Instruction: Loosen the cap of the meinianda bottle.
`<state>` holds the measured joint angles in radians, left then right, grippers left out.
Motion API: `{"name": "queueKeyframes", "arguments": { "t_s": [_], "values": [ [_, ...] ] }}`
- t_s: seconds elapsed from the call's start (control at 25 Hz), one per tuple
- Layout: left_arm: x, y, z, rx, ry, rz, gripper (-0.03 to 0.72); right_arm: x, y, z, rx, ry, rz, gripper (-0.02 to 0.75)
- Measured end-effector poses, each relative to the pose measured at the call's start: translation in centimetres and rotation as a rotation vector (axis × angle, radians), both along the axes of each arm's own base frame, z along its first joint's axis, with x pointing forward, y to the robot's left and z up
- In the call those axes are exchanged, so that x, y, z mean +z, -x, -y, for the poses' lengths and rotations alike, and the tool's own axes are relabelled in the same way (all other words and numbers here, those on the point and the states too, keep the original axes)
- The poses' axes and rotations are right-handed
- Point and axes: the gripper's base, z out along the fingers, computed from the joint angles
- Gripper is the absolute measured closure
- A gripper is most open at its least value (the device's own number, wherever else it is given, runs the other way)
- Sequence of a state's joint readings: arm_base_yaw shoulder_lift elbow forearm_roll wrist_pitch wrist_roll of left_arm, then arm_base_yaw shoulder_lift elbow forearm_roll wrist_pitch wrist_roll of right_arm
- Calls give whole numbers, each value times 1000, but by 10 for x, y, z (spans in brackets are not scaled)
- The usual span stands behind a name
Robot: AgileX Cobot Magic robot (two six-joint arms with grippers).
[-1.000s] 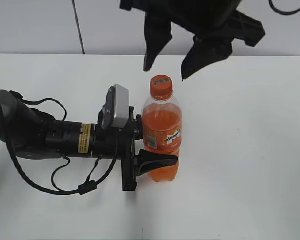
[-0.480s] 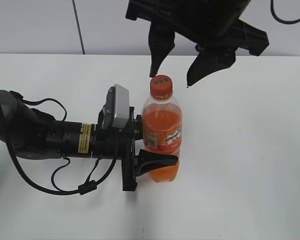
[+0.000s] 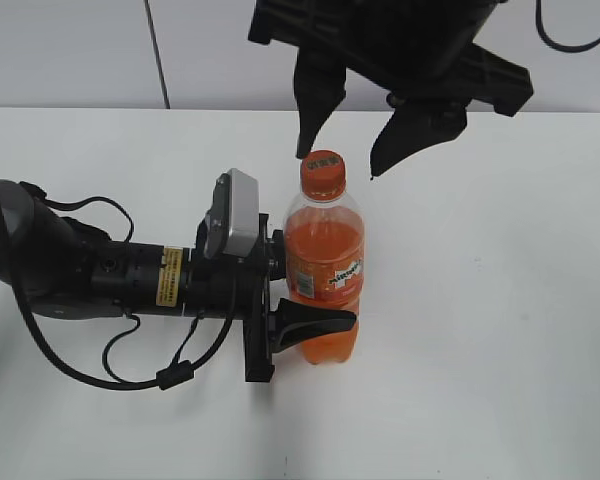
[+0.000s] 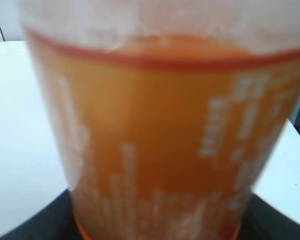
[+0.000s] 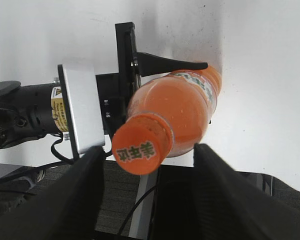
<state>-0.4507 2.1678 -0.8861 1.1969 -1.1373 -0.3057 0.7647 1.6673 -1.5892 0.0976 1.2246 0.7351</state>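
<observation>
The meinianda bottle (image 3: 324,270) stands upright on the white table, with orange liquid and an orange label. Its orange cap (image 3: 322,173) sits on top. My left gripper (image 3: 298,325) is shut on the bottle's lower body from the left. In the left wrist view the bottle (image 4: 165,135) fills the frame, blurred. My right gripper (image 3: 337,166) hangs open just above the cap, one finger on each side, not touching it. In the right wrist view the cap (image 5: 140,148) with printed characters lies between the open right gripper's (image 5: 147,165) fingers, nearer the left one, above the bottle (image 5: 182,107).
The left arm (image 3: 100,275) lies across the white table (image 3: 500,300) with its grey camera block (image 3: 232,212) and loose cables. A pale wall runs behind the table.
My right gripper has come down and shifted slightly right, so its fingertips now flank the cap. The bottle and left gripper have not moved.
</observation>
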Motion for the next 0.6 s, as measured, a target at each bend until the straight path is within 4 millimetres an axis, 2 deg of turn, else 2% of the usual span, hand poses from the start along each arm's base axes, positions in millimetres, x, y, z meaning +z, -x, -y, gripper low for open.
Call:
{"name": "queueKeyframes", "arguments": {
  "t_s": [0.16, 0.4, 0.6],
  "values": [
    [0, 0, 0, -1, 0, 0, 288, -9, -5, -6, 0, 10, -26, 316],
    [0, 0, 0, -1, 0, -1, 288, -4, -11, -8, 1, 12, 13, 316],
    [0, 0, 0, -1, 0, -1, 288, -7, -12, -9, 1, 19, 8, 316]
  ]
}}
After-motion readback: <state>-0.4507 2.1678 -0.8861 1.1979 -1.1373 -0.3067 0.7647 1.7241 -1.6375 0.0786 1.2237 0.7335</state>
